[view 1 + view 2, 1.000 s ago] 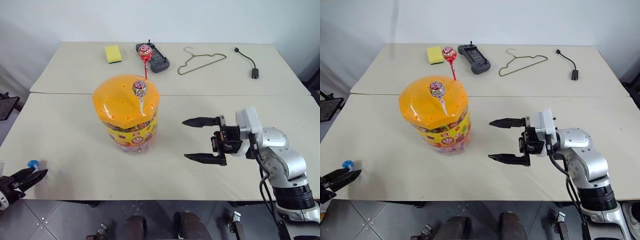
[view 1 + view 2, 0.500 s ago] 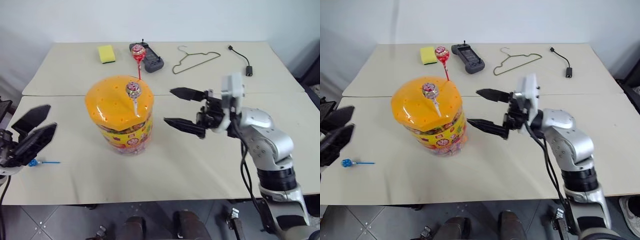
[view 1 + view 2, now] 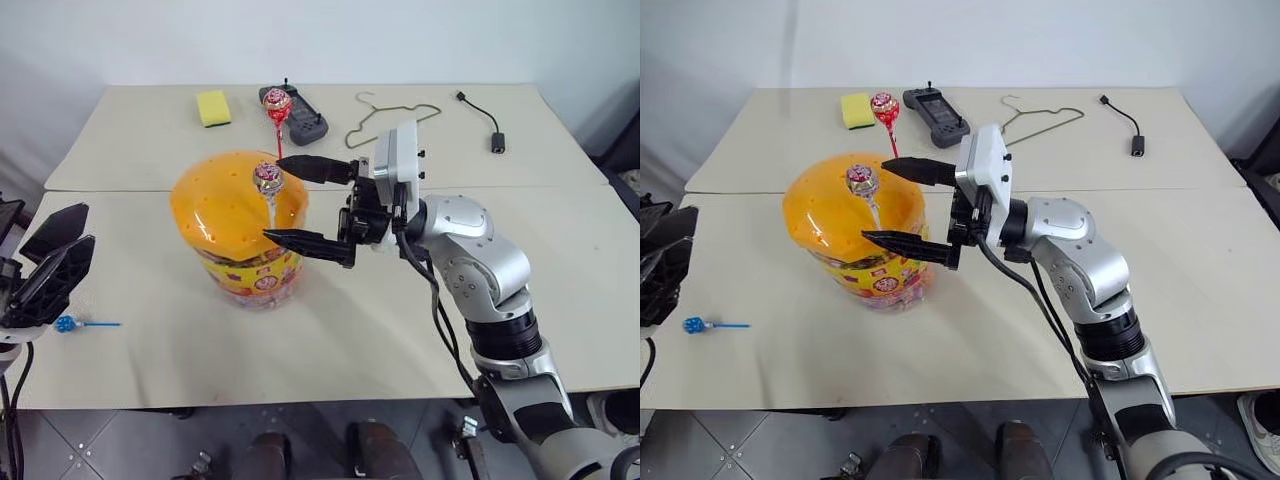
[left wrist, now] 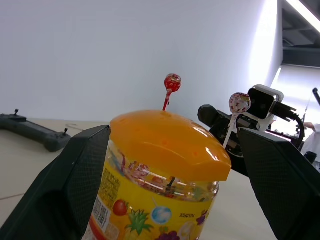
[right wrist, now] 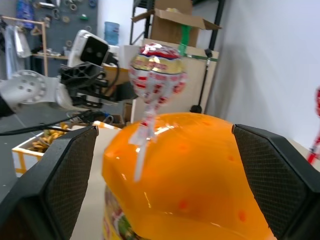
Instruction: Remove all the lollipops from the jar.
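the jar (image 3: 243,232) stands mid-surface (image 3: 400,330). a white-stick lollipop (image 3: 267,180) and a red-stick lollipop (image 3: 279,108) rise from its orange lid. the right hand (image 3: 304,204), fingers spread wide, flanks the white-stick one from 3 o'clock. the left hand (image 3: 52,265), also spread, sits at 9 o'clock of the jar, above a blue-stick lollipop (image 3: 75,324) lying on the surface.

Right gripper (image 3: 305,205) reaches left at mid-scene, jaws spread wide; left gripper (image 3: 50,262) gapes at near left.
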Controlling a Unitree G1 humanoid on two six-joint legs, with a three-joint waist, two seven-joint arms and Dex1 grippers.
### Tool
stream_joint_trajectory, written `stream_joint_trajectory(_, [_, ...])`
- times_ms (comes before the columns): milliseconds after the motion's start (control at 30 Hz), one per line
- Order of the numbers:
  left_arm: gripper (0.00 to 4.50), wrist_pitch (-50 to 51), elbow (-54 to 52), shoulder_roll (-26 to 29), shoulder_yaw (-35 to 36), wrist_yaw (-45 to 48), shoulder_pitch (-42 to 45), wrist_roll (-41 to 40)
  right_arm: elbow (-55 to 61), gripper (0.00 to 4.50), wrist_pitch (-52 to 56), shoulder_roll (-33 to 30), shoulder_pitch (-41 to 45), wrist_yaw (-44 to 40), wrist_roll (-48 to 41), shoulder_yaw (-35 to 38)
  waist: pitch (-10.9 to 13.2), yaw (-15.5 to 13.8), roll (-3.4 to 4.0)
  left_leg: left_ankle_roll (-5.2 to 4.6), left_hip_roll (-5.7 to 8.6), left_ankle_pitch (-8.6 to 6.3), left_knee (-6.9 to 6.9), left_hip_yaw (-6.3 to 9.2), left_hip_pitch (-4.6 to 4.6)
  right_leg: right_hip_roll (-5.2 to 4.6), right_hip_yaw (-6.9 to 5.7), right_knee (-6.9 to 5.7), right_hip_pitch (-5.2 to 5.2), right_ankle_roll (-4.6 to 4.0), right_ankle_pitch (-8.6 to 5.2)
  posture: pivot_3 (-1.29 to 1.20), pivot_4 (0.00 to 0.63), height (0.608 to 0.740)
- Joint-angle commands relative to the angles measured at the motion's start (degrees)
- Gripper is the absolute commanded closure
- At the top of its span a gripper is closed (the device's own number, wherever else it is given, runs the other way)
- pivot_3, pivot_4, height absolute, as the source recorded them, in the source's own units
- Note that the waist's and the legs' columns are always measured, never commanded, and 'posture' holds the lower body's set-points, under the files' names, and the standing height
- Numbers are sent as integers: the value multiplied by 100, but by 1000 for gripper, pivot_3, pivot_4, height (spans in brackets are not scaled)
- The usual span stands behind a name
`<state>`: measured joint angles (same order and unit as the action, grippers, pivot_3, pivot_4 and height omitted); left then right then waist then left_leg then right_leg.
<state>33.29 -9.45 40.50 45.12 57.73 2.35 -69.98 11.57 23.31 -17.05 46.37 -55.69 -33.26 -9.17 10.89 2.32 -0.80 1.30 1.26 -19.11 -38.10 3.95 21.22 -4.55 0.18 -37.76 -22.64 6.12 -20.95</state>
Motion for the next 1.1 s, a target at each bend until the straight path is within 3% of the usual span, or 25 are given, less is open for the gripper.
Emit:
stream_joint_trajectory(33, [173, -39, 5, 102, -22, 163, 74, 8, 119, 392, -75, 142, 146, -12, -60, 5, 0, 7, 0, 0, 0, 0, 1, 0, 0, 0, 0, 0, -1, 0, 0, 0, 150, 740])
stream_joint_trajectory(100, [173, -35, -6, 112, -51, 196, 104, -12, 88, 884, -82, 228, 190, 62, 6, 1, 0, 35, 0, 1, -2, 0, 3, 0, 0, 1, 0, -2, -4, 0, 0, 0, 150, 740])
stream_joint_trajectory(433, [173, 102, -82, 91, -82, 204, 275, -192, -63, 4237, -182, 293, 172, -69, 143, -46, 0, 76, 0, 1, -1, 0, 4, 0, 0, 0, 0, -3, -6, 0, 0, 0, 150, 740])
stream_joint_trajectory(467, [173, 109, -82, 90, -90, 211, 286, -193, -58, 4373, -210, 284, 133, -124, 130, -50, 0, 75, 0, 1, -1, 0, 4, 0, 0, 0, 0, -3, -5, 0, 0, 0, 150, 740])
stream_joint_trajectory(600, [173, 157, -89, 88, -124, 272, 351, -243, -151, 4373, -108, 436, 45, -256, -397, 266, 0, 77, 0, 1, -1, 0, 4, 0, 0, 1, 0, -3, -5, 0, 0, 0, 150, 740])
stream_joint_trajectory(767, [173, 199, -139, 117, -190, 401, 417, -275, -528, 4373, 546, 310, 447, -82, -1663, 1359, 1, 77, 1, 1, -1, 0, 3, 0, 0, -1, 0, -3, -4, 0, 0, 0, 150, 740])
stream_joint_trajectory(867, [173, 268, -229, 210, -252, 467, 412, -271, -604, 4373, 1398, -397, 599, -37, -2337, 1882, 2, 31, 2, 0, 0, 0, 2, 3, 3, -3, -2, 0, -2, 0, 0, 0, 150, 740])
stream_joint_trajectory(933, [173, 334, -303, 334, -323, 574, 358, -196, -733, 4373, 1783, -1094, 514, -122, -2311, 2061, 1, -5, 2, -1, -1, -1, 4, 12, 4, -4, -8, 8, 2, -1, 0, 0, 150, 740])
stream_joint_trajectory(1000, [173, 372, -432, 463, -435, 713, 331, -122, -987, 4373, 1596, -2286, 142, -673, -1415, 1819, 1, -60, 2, -4, 1, -2, 8, 11, 7, -4, -6, 17, 3, -1, 0, 0, 150, 740])
stream_joint_trajectory(1100, [173, 298, -700, 678, -725, 938, 292, 160, -1356, 4373, 1062, -3543, -463, -1257, -258, 1277, 3, -100, 4, -18, 9, -10, 8, 5, 11, -8, 0, 33, 7, 0, 0, 0, 150, 740])
